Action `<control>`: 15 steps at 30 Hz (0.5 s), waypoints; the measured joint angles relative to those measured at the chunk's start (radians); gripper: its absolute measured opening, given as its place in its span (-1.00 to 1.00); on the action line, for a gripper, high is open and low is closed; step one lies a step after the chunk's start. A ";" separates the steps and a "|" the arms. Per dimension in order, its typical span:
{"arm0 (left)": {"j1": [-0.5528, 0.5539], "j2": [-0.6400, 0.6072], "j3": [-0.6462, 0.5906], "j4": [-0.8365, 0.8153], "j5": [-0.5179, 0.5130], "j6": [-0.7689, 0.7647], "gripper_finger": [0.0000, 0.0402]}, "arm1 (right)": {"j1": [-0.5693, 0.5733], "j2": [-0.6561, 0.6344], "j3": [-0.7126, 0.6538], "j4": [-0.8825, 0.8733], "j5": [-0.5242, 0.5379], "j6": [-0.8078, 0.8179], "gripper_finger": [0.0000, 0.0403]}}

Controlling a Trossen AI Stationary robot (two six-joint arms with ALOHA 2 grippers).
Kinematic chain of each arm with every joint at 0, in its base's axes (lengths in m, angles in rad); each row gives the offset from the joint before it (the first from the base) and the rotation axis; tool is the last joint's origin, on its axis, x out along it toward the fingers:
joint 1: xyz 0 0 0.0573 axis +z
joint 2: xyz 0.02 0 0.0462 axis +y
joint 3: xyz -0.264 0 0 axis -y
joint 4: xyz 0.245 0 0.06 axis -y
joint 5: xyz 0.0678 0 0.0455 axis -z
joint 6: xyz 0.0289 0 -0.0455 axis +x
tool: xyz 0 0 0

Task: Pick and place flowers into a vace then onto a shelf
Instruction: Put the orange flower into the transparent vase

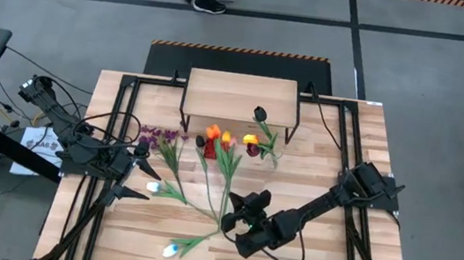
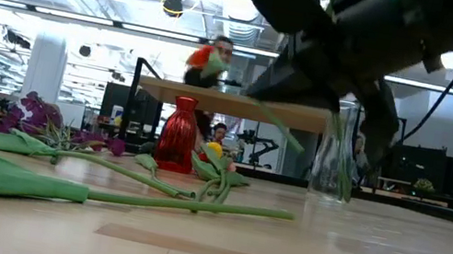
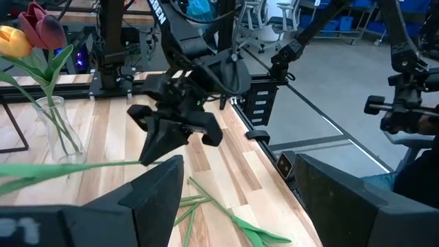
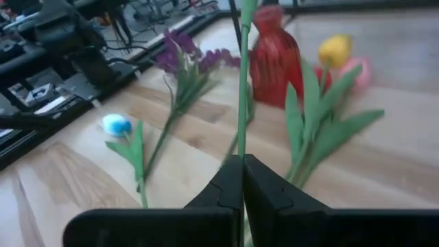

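1. The white artificial tulip (image 1: 171,250) with its long green stem lies flat on the light plank table (image 1: 343,161) at the near edge, its head to the left of the right gripper (image 1: 232,221) and well apart from it.
2. The right gripper hangs over the near middle of the table, its two dark fingers (image 4: 264,189) clenched together on the thin green stem of an orange-red artificial tulip (image 2: 212,54); in the low view the stem slants up from the gripper to a head held clear of the wood.
3. A second white tulip (image 1: 154,187) lies on the left part of the table, its head just in front of the left gripper (image 1: 137,180), which waits there with its fingers spread wide and nothing between them.
4. A bunch of small purple blossoms (image 1: 159,135) on green stems lies beyond that, left of centre, near the left gripper and apart from the right one.
5. A small red ribbed vase (image 1: 211,147) stands upright in the middle of the table, beyond the right gripper; pink and yellow tulips (image 1: 226,138) lie beside it, their stems running back toward the gripper.
6. To the right of it stands a clear glass vase (image 1: 266,155) that holds a yellow tulip (image 1: 250,138), a dark red tulip (image 1: 253,150) and a near-black tulip (image 1: 260,113), stems in the glass.
7. Farthest off, the small light-wood shelf on thin black legs (image 1: 241,96) stands at the far edge of the table; the near-black head rises in front of its near edge.
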 joint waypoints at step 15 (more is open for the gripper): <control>0.001 0.000 0.000 0.072 -0.147 0.008 0.33 | -0.013 -0.002 0.216 0.010 0.025 -0.542 -1.00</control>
